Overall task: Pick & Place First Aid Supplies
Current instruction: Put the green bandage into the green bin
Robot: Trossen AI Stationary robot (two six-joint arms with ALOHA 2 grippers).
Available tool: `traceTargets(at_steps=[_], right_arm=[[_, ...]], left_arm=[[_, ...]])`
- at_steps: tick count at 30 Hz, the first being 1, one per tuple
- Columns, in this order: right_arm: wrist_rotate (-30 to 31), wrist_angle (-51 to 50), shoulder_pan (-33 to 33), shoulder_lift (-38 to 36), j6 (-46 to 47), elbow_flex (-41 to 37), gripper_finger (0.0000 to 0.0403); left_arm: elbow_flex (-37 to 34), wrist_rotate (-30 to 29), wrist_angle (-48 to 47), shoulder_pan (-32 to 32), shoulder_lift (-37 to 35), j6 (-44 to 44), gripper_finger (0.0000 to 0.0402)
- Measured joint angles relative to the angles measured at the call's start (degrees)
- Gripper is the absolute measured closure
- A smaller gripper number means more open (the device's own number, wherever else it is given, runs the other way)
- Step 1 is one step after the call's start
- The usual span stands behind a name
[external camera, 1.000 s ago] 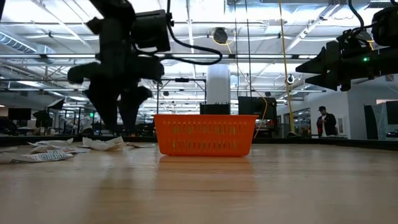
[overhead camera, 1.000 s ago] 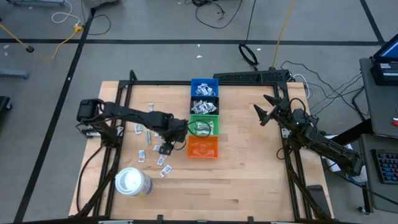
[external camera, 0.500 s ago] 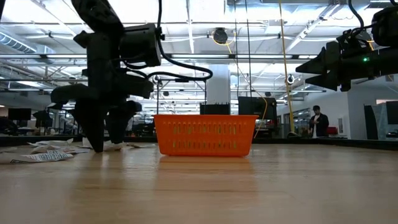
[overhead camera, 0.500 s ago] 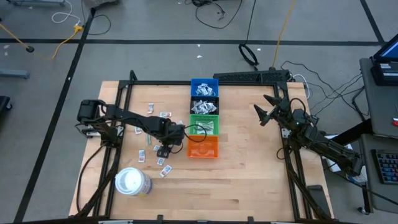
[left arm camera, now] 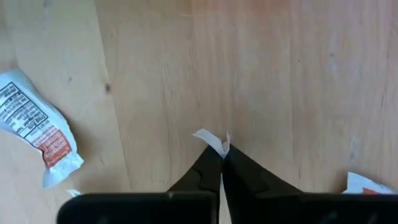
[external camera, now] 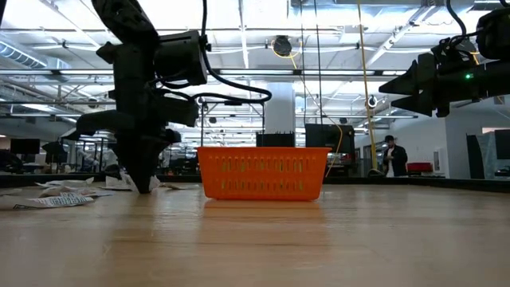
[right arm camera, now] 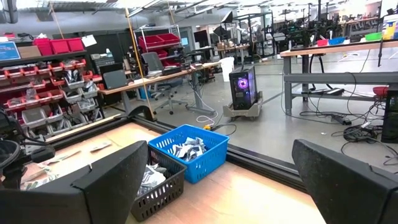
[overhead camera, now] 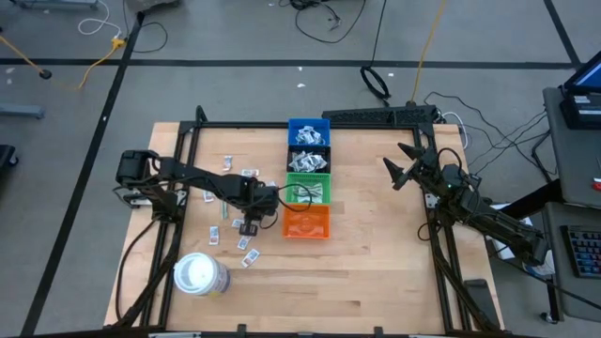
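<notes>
Pinching 1 packet on the bench

Left gripper [left arm camera: 222,151] is down on the wood just beside the orange bin [overhead camera: 306,223], fingers clenched on a small white packet [left arm camera: 213,140]; more packets [overhead camera: 246,243] lie scattered towards the left edge. Right gripper [overhead camera: 406,161] hangs spread wide and holding nothing, near the right edge.

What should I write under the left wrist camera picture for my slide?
The left gripper pinches a small white packet shut against the wooden table.

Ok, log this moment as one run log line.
left gripper: shut on small white packet, at table | right gripper: open, waiting raised at right side
</notes>
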Motion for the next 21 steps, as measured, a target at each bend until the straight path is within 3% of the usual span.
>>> traceTargets(at_steps=[21], right_arm=[[-0.01, 0.02, -0.01, 0.0, 0.0, -0.02, 0.0009]], left_arm=[[11.87, 0.97, -21.26, 5.28, -8.48, 3.42, 0.0399]])
